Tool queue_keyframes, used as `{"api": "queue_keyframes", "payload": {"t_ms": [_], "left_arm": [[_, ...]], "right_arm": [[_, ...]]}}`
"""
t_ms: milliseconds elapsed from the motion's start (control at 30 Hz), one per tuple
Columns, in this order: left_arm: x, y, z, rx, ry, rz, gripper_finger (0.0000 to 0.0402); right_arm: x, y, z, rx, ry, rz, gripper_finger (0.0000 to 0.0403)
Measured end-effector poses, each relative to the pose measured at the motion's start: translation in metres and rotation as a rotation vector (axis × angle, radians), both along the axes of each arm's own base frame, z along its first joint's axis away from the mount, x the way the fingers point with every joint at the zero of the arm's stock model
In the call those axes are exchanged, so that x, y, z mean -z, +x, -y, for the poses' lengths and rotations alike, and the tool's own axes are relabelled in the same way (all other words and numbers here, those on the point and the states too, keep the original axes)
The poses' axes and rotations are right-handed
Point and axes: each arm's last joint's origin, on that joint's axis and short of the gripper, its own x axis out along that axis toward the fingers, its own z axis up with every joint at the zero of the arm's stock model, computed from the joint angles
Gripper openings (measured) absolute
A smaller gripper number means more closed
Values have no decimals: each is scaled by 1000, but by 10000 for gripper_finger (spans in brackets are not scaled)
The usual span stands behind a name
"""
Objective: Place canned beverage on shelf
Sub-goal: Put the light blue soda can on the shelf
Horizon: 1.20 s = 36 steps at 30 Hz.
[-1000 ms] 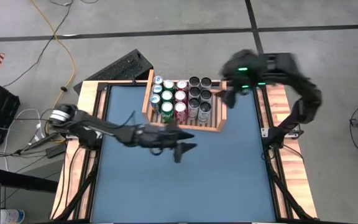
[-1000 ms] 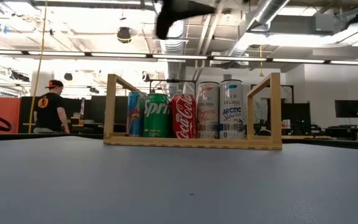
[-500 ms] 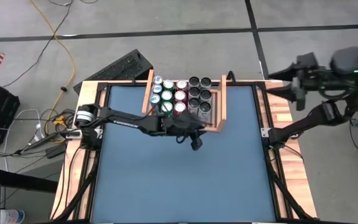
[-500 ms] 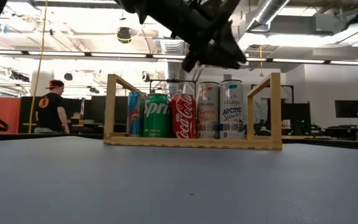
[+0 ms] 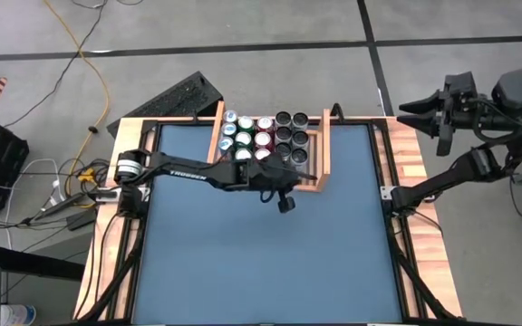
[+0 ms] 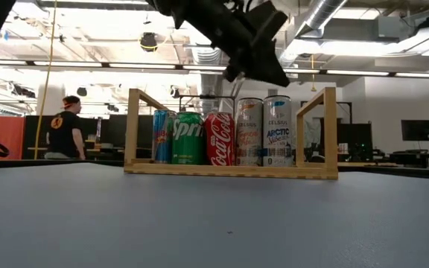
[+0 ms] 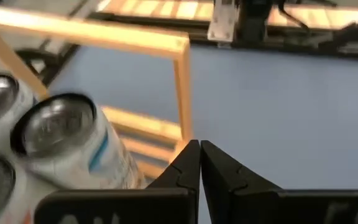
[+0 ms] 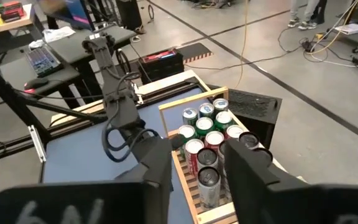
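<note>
The shelf (image 5: 326,149) is a wooden rack at the table's far middle. Several rows of cans (image 5: 263,140) stand upright on its slatted base: blue, green, red, white and black ones (image 6: 222,138). My left gripper (image 5: 285,205) is shut and empty. It hovers just off the shelf's near edge, above can height (image 6: 263,71), beside a white can (image 7: 67,143). My right gripper (image 5: 415,116) is open and empty, drawn back high beyond the table's far right corner, and it looks down on the shelf (image 8: 191,78).
Bare blue table top (image 5: 261,263) spreads from the shelf to the near edge. A large black box (image 5: 175,98) lies beyond the far left corner, with cables on the floor. A person (image 6: 65,128) stands in the room behind the table.
My left gripper has gone toward the table's right and far edges, up to the shelf's near edge, has rolled, and has shut on nothing. My right arm has swung up and away from the shelf's far right corner to beyond the table's right edge. The cans have kept still.
</note>
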Motion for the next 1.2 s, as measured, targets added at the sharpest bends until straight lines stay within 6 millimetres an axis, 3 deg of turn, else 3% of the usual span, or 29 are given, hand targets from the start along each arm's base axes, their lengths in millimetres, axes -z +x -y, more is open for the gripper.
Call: {"api": "queue_keyframes", "payload": {"t_ms": [200,467,600,1200], "left_arm": [[8,5,-6,-20,36,-1,0],[35,19,-7,-30,54,-76,0],[33,27,-8,-40,65,-55,0],[44,26,-30,-141,92,-94,0]], "right_arm": [[0,0,0,0,2,0,96],[0,1,0,3,13,1,87],[0,3,0,7,27,2,87],[0,3,0,7,26,1,87]]}}
